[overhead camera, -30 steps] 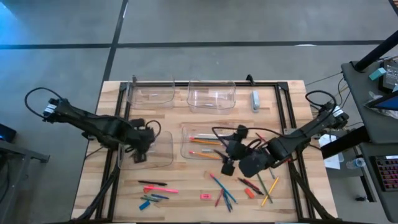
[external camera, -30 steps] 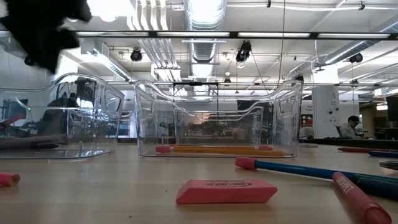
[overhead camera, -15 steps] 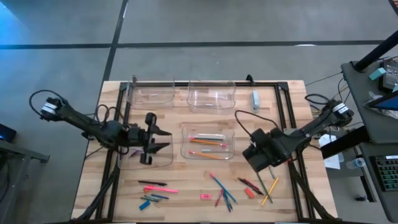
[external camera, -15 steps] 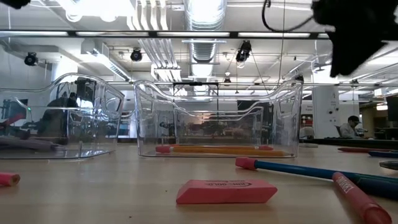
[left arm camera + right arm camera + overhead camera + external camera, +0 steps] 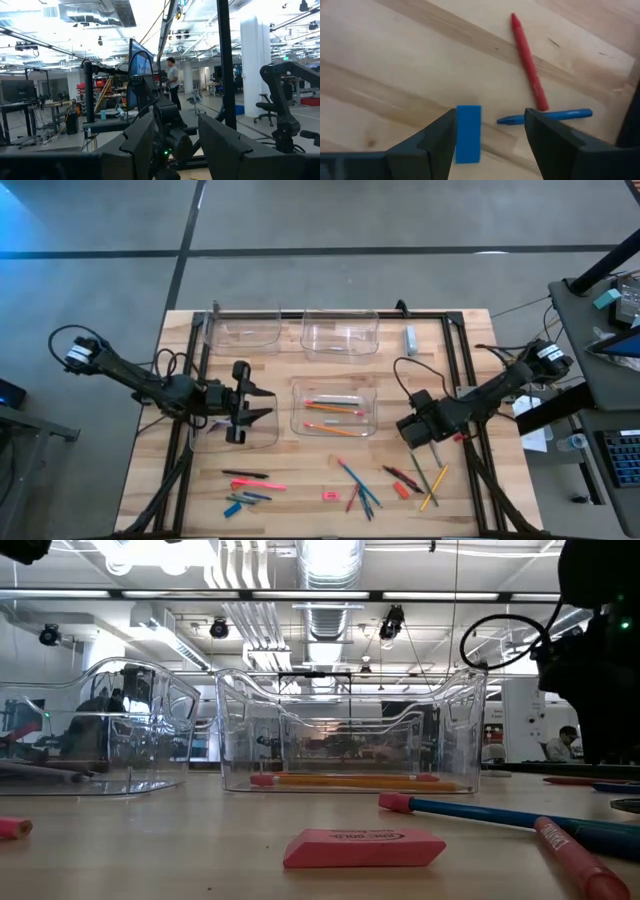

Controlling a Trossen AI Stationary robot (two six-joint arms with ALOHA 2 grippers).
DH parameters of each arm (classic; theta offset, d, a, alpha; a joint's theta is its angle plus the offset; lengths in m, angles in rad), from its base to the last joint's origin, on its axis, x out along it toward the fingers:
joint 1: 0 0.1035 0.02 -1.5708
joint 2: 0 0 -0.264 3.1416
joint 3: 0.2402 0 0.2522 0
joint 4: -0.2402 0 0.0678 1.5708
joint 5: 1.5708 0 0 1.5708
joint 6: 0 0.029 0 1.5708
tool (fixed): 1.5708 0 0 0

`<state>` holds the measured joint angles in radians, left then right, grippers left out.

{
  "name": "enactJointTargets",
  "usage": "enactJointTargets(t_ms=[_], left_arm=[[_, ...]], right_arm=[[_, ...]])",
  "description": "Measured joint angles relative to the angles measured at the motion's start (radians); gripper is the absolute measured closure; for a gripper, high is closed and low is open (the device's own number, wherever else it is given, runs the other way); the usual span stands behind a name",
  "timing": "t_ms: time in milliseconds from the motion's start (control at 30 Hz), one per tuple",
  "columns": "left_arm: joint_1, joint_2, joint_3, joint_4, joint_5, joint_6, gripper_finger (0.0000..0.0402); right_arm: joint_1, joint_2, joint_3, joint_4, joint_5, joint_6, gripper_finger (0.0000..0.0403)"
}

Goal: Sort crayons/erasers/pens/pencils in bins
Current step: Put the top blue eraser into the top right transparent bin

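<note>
Above the bare wood, my right gripper (image 5: 490,127) hangs with fingers spread and nothing between them. A blue eraser (image 5: 468,133) lies below, a blue crayon (image 5: 545,117) and a red crayon (image 5: 529,61) beside it.

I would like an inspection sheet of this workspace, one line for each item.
Surface: wooden table, black frame rails.
Job's things: four clear bins; pencils inside one; pens, crayons and erasers loose at the near edge.
Clutter: pale oblong item near the far bins.
Pincers: left pincer open, empty, over a bin; right pincer open above a blue eraser.
Cables: loops along both arms.
Surroundings: open workshop, a person standing far off.
</note>
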<state>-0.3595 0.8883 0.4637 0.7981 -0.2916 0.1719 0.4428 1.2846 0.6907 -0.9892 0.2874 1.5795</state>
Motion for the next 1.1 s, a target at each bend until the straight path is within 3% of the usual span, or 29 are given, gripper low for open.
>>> enactJointTargets(t_ms=[667, 1100], left_arm=[[0.0, 0.017, 0.0, -0.001, 0.0, -0.006, 0.0262], [0.0, 0.021, 0.0, -0.006, 0.0, -0.006, 0.0262]], right_arm=[[-0.002, 0.137, -0.008, 0.052, -0.043, -0.019, 0.0184], [0.006, 0.14, 0.025, 0.069, -0.054, -0.005, 0.0184]])
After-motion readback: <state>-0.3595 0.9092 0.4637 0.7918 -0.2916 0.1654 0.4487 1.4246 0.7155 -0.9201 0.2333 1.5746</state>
